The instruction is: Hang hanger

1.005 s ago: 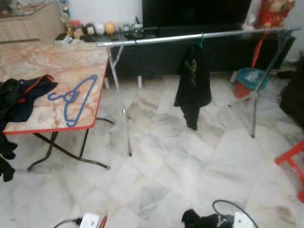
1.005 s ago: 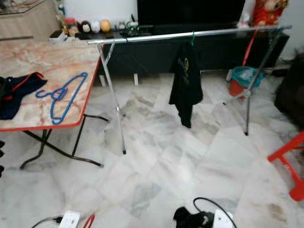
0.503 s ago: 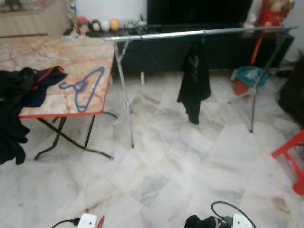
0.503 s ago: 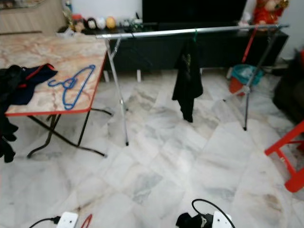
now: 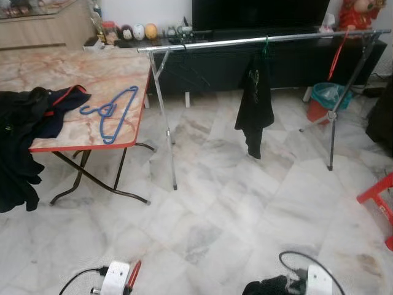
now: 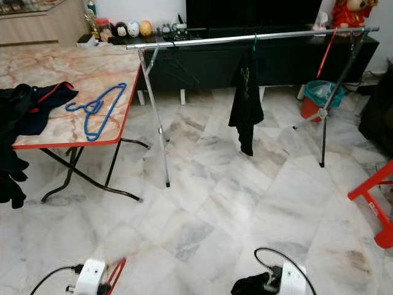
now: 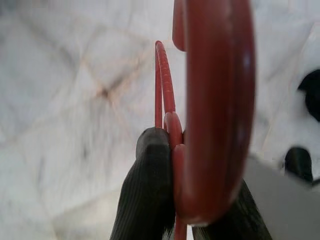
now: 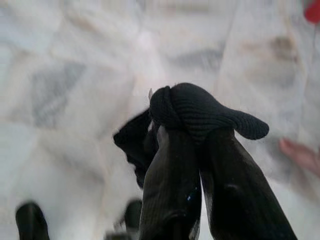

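My left gripper (image 7: 172,145) is shut on a red plastic hanger (image 7: 215,100), low at the bottom left of the eye views, where the red hanger (image 6: 115,273) pokes up beside the white wrist. My right gripper (image 8: 192,125) is shut on a bunched piece of black cloth (image 8: 200,107), low at the bottom right, over the floor. Ahead stands a long silver clothes rail (image 5: 209,43). A black garment (image 5: 255,104) hangs from it on a green hanger. A blue hanger (image 5: 113,110) lies on the marble-patterned folding table (image 5: 80,74) to the left.
Dark clothes (image 5: 31,117) are heaped on the table's left end and droop over its edge. Behind the rail is a black TV cabinet (image 5: 295,61). An orange bin (image 5: 325,101) stands by the rail's right legs, and a red stool (image 5: 381,203) at the far right. Marble floor lies between me and the rail.
The whole picture has shifted, so the camera moved and the blur has cleared. My two wrists now show higher at the bottom edge. Nothing on the table or rail has moved.
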Robot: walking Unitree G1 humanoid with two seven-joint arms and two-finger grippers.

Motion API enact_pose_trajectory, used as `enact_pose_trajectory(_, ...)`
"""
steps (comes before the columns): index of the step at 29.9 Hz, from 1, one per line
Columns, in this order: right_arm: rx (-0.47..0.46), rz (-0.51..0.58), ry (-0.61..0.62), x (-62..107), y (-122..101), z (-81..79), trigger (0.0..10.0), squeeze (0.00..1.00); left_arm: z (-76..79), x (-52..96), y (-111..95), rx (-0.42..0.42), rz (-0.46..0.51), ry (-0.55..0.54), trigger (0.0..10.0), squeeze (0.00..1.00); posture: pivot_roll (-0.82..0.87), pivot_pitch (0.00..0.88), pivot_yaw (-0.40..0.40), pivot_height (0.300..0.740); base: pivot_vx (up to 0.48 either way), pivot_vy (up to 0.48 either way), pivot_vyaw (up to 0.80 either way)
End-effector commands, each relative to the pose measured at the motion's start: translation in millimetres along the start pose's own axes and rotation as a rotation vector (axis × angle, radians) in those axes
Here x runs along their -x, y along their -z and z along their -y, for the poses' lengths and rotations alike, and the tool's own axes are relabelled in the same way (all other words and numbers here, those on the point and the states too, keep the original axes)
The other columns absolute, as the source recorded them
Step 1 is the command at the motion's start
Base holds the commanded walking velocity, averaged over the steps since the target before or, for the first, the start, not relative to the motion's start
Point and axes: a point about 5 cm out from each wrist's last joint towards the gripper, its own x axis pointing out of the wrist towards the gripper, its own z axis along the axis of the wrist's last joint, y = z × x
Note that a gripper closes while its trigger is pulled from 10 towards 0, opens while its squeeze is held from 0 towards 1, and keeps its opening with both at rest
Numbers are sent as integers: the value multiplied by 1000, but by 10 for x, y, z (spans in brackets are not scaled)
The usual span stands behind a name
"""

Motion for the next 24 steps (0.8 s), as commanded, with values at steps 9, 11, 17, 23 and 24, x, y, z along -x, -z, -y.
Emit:
enact_pose_trajectory(9, 186, 312, -164, -110, -1024, -120, 10000, 0, -13, -92, -845, -29, 303, 106, 10000, 0, 12, 0, 8, 740, 0, 0, 0)
enact_pose_trajectory(11, 265, 337, -240, -96, -1096, -202, 10000, 0, 11, -92, -920, -47, 324, 133, 10000, 0, 12, 0, 8, 740, 0, 0, 0)
enact_pose_trajectory(17, 426, 324, -441, -69, -1366, -342, 10000, 0, 90, -72, -1284, -69, 422, 248, 10000, 0, 10, 4, 12, 740, 0, 0, 0)
enact_pose_trajectory(23, 664, 321, -572, 2, -1546, -385, 10000, 0, 193, -26, -1468, -128, 450, 396, 10000, 0, 10, 13, 15, 740, 0, 0, 0)
enact_pose_trajectory(24, 698, 321, -583, 12, -1552, -383, 10000, 0, 200, -21, -1472, -137, 449, 409, 10000, 0, 10, 13, 15, 740, 0, 0, 0)
